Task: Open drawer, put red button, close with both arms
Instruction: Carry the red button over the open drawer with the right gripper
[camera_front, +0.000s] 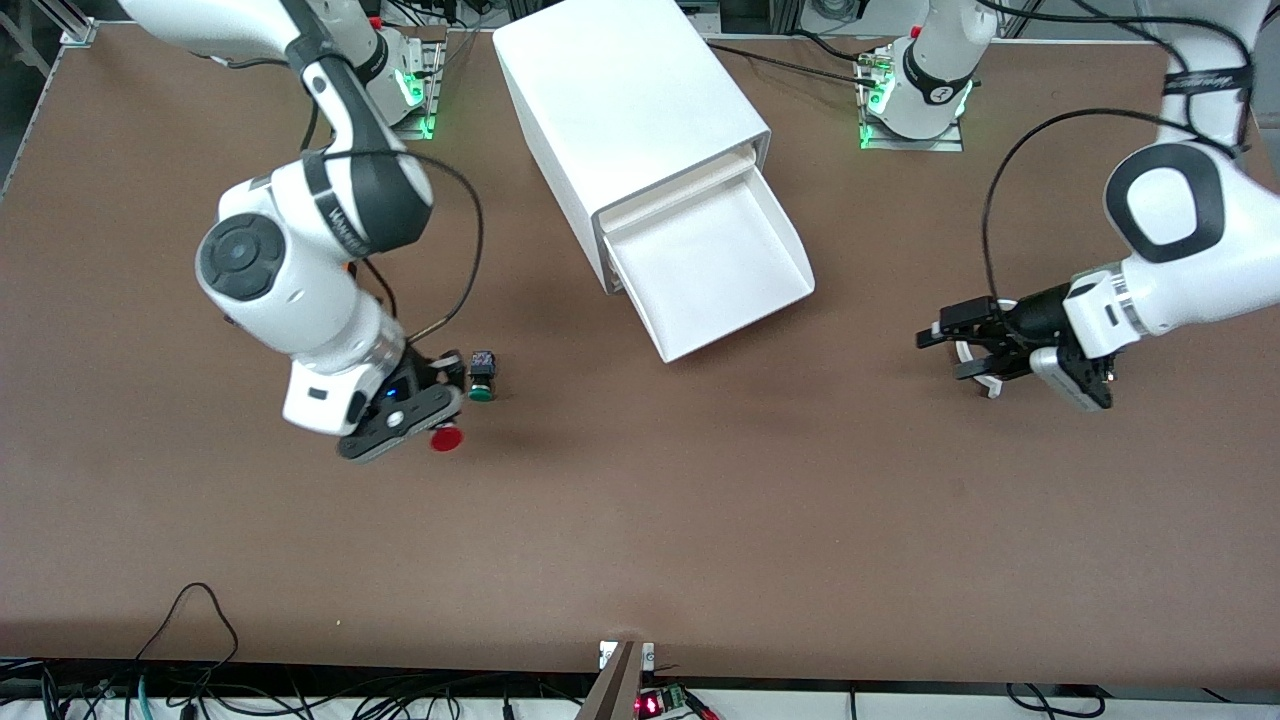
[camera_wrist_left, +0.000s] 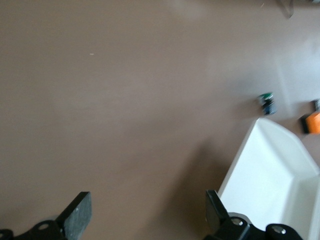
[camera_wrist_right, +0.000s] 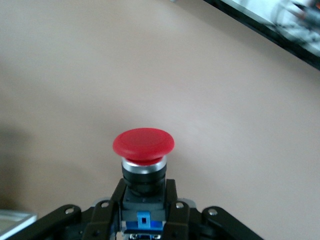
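Over at the right arm's end of the surface (camera_front: 700, 520), the right gripper (camera_front: 425, 415) had the red button (camera_front: 446, 438) clamped by its black body, cap sticking out past the fingertips. The right wrist view made it pretty clear: fingers (camera_wrist_right: 172, 197) pressed against both sides of the body, red cap (camera_wrist_right: 143, 145) forward and free, blue mark showing just under it. Grabbing it by the body made sense to me, since the round cap would be slippery and this way the button could be dropped off cap-first or set down without the fingers getting in the way.

Just beside that gripper, a bit farther from the front camera, the green button (camera_front: 481, 378) was lying on the surface, untouched. Good, wrong one for this job.

The drawer (camera_front: 715, 270) was already pulled out of the white cabinet (camera_front: 625, 110), bare inside as far as I could see, well apart from the held button and toward the middle of the surface. So my guess is the carry over to it was the step left, then the drop.

The left gripper (camera_front: 945, 345) was moving near the drawer on the left arm's end, fingers spread wide with nothing between them. The left wrist view showed the drawer's corner (camera_wrist_left: 272, 175) right next to one finger (camera_wrist_left: 216, 205), but it was on the move, heading away from the drawer.
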